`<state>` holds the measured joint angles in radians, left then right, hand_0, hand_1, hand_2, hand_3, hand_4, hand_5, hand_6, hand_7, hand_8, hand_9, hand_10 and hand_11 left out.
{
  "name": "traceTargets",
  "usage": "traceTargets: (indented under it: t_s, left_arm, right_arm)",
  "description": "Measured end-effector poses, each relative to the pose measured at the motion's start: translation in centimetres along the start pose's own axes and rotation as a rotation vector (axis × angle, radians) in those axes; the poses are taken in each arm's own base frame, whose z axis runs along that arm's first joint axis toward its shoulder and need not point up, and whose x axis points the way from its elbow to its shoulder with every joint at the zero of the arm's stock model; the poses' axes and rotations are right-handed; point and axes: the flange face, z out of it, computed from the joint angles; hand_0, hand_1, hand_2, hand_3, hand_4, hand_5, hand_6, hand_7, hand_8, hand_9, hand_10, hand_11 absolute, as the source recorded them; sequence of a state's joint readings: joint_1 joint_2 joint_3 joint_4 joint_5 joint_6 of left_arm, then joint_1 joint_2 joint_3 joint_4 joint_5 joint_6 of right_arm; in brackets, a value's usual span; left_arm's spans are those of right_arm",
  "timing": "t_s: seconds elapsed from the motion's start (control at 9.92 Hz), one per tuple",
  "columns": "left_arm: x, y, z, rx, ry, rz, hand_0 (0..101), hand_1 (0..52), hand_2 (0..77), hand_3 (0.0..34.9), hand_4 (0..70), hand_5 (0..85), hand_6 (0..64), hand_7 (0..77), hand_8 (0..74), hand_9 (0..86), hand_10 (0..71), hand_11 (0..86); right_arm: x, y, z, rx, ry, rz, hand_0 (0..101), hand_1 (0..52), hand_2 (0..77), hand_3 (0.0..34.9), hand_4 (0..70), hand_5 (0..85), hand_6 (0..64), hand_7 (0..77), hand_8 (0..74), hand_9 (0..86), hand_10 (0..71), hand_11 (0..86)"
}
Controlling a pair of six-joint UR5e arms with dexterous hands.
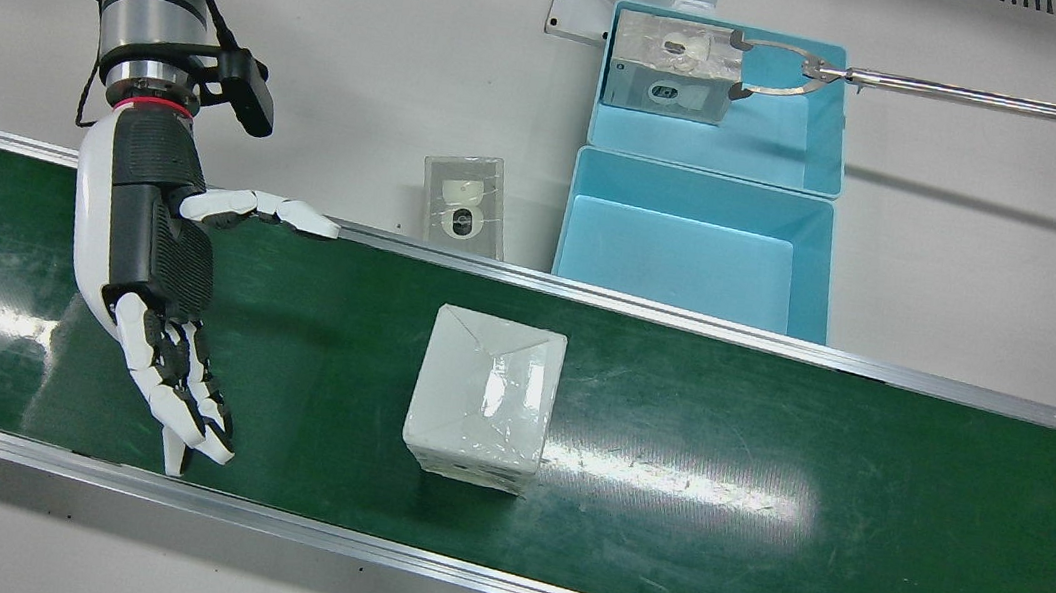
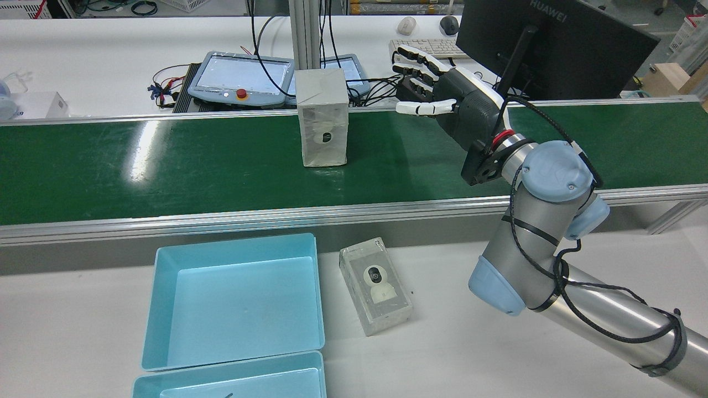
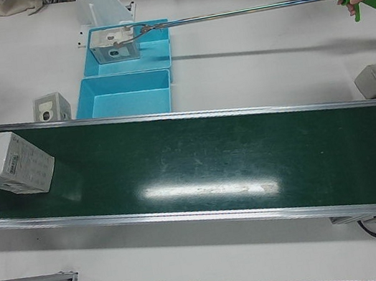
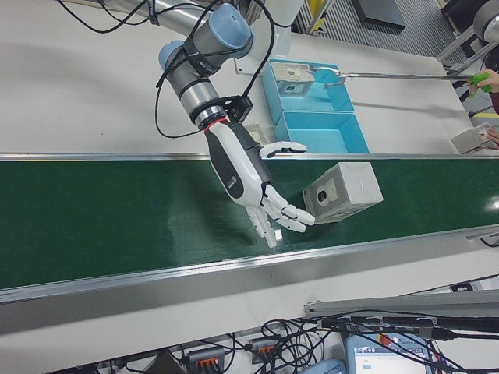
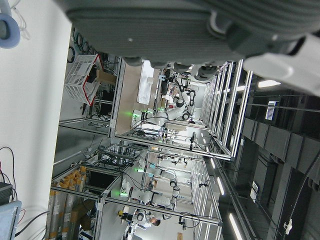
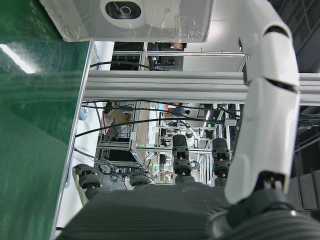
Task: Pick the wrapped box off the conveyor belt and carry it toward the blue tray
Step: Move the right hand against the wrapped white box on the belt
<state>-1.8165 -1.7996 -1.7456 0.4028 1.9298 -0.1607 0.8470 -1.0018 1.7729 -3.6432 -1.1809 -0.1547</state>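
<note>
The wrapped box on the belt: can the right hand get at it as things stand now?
Probably yes. The right hand is open over the conveyor belt, palm turned toward the wrapped box, and only bare belt lies between them.

Bright, even overhead light leaves white glare streaks on the green belt (image 1: 771, 447), soft shadows beside the trays (image 1: 699, 257), and sharp focus throughout.
</note>
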Motion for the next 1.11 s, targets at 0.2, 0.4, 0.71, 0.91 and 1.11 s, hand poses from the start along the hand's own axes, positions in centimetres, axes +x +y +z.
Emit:
traceTargets:
  t_s: [0.2, 0.4, 0.71, 0.91, 1.11]
  left_arm:
    - [0.0, 0.0, 0.0, 0.0, 0.0, 0.0, 0, 0.0, 0.5, 0.0, 0.0, 0.5, 0.0, 0.5, 0.5, 0.0, 0.0, 0.0]
    - [0.0, 0.0, 0.0, 0.0, 0.0, 0.0, 0, 0.0, 1.1, 0.0, 0.0, 0.5, 0.0, 0.5, 0.5, 0.5, 0.5, 0.0]
    - [0.0, 0.0, 0.0, 0.0, 0.0, 0.0, 0, 0.0, 1.1, 0.0, 0.0, 0.5, 0.0, 0.5, 0.5, 0.0, 0.5, 0.0]
    - [0.0, 0.0, 0.0, 0.0, 0.0, 0.0, 0, 0.0, 0.5, 0.0, 0.0, 0.5, 0.0, 0.5, 0.0, 0.5, 0.5, 0.0]
    - [0.0, 0.0, 0.0, 0.0, 0.0, 0.0, 0, 0.0, 1.1, 0.0, 0.0, 0.5, 0.0, 0.5, 0.0, 0.5, 0.0, 0.0]
  right_arm:
    - [0.1, -0.2, 0.1, 0.004, 0.0, -0.001, 46, 14.2, 19.6, 30.4, 8.2, 14.2, 0.0, 18.0, 0.0, 3.8, 4.9, 8.7]
    - [0.3, -0.3, 0.5, 0.009, 0.001, -0.002, 46, 14.2, 19.6, 30.5, 8.7, 14.7, 0.0, 18.0, 0.0, 3.3, 4.9, 8.7]
    - [1.0, -0.2, 1.2, 0.012, 0.006, 0.0, 46, 12.5, 18.5, 30.4, 8.7, 14.7, 0.0, 18.0, 0.0, 3.3, 4.9, 8.7]
    - [1.5, -0.1, 1.3, 0.006, 0.01, -0.001, 46, 12.5, 18.5, 31.2, 9.8, 15.8, 0.0, 18.0, 0.0, 3.3, 4.9, 8.7]
    - [2.2, 0.0, 1.3, 0.002, 0.016, 0.001, 46, 12.5, 18.5, 30.2, 9.8, 15.8, 0.0, 18.0, 0.0, 3.8, 4.9, 8.7]
